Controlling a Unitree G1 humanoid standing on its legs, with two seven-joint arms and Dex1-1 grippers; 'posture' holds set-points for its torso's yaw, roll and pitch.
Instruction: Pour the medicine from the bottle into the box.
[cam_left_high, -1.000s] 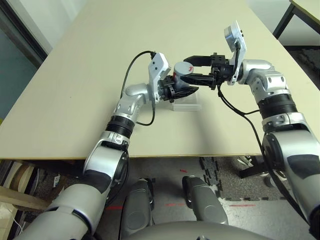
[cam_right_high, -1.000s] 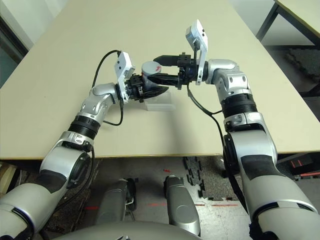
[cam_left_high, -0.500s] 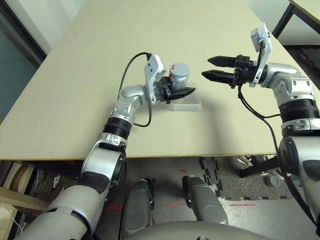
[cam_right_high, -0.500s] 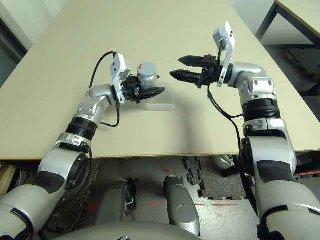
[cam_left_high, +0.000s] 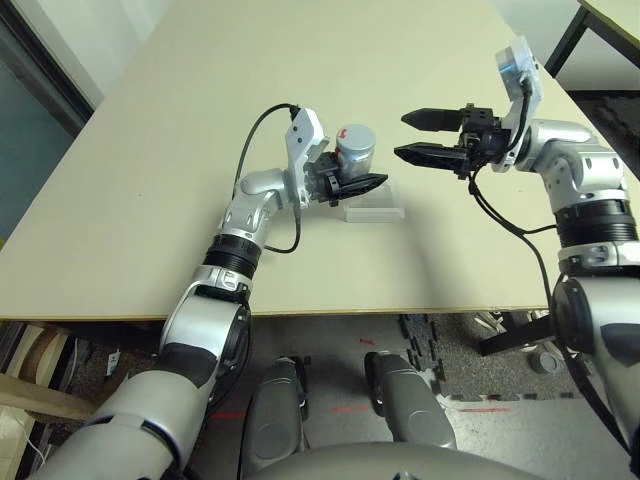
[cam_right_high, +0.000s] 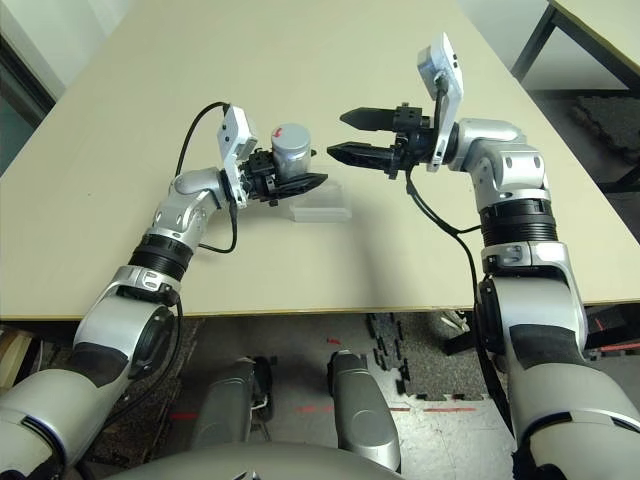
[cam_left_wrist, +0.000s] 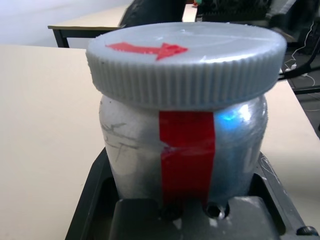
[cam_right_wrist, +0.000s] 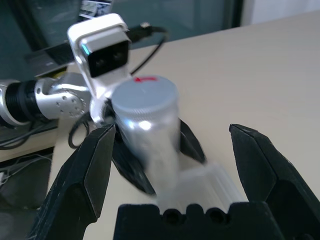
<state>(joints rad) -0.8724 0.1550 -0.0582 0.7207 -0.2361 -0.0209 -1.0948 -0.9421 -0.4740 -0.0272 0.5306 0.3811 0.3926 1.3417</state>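
The tabletop (cam_left_high: 200, 120) is a plain pale beige board, bare apart from the things at its middle. Beyond its far right corner a second table's dark metal legs (cam_left_high: 563, 45) stand on a dark floor, and black foam floor mats (cam_left_high: 440, 345) lie below the near edge.

The left end effector (cam_left_high: 362, 184) is clamped around the bottle (cam_left_high: 354, 151) — held upright just above the clear box (cam_left_high: 372, 211), which lies flat on the tabletop. The bottle's grey ribbed cap (cam_left_wrist: 185, 62) is on and carries a red arrow; a strip of red tape (cam_left_wrist: 187, 157) runs down the silver body. No writing can be read.

The right end effector (cam_left_high: 418, 135) hangs with its fingers spread wide, empty — near the bottle, apart from it, pointing toward it.
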